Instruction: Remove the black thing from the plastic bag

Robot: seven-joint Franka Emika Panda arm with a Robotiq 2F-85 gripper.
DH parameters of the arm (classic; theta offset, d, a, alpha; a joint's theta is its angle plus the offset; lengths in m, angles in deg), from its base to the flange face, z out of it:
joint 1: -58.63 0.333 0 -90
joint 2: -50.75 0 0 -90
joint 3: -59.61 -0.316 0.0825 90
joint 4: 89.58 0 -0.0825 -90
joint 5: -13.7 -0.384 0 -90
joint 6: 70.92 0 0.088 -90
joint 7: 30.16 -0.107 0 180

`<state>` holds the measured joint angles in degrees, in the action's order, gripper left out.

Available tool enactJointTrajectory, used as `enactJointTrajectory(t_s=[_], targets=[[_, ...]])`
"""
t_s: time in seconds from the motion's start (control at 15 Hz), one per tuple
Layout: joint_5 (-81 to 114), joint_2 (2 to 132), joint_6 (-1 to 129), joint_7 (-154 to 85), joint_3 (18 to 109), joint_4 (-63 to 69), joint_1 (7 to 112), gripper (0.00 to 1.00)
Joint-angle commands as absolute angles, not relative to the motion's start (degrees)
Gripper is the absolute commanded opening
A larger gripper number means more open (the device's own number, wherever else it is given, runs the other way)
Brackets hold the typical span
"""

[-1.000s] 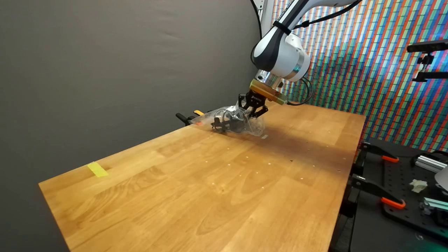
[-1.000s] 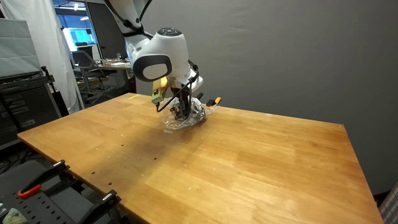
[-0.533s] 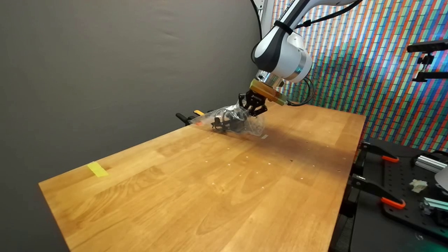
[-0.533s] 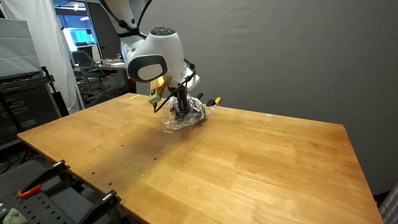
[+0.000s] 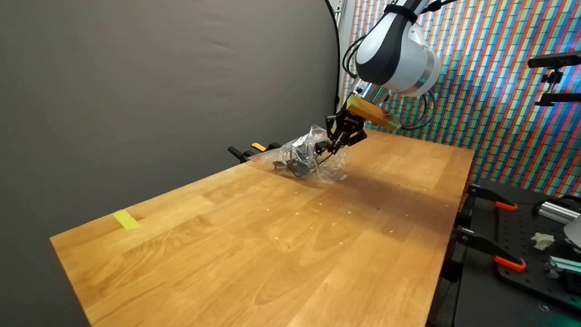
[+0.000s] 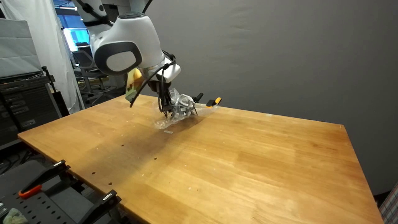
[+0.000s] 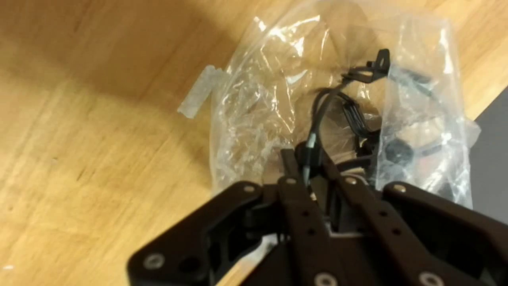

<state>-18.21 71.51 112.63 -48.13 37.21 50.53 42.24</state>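
Because the pincer (image 7: 308, 158) grips the black cable (image 7: 334, 91), draw back slowly, so the stretch ahead of the pincer slides out without dragging the plastic bag (image 7: 254, 107).

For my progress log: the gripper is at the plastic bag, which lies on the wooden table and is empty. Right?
The plastic bag isn't empty: the wrist view shows a dark round part inside. The bag does lie on the wooden table, with the gripper at it.
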Motion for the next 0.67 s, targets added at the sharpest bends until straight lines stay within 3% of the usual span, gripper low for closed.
enactJointTrajectory(t_s=[0.0, 0.4, 0.47, 0.6], targets=[[-19.63, 57.96, 107.63, -48.35, 33.94, 60.39, 41.10, 0.05], [-24.87, 41.29, 87.01, -43.78, 32.41, 65.03, 41.17, 0.05], [-24.80, 38.48, 83.28, -43.74, 41.75, 65.51, 49.83, 0.05], [-21.05, 33.27, 77.09, -46.41, 46.15, 66.95, 51.89, 0.05]])
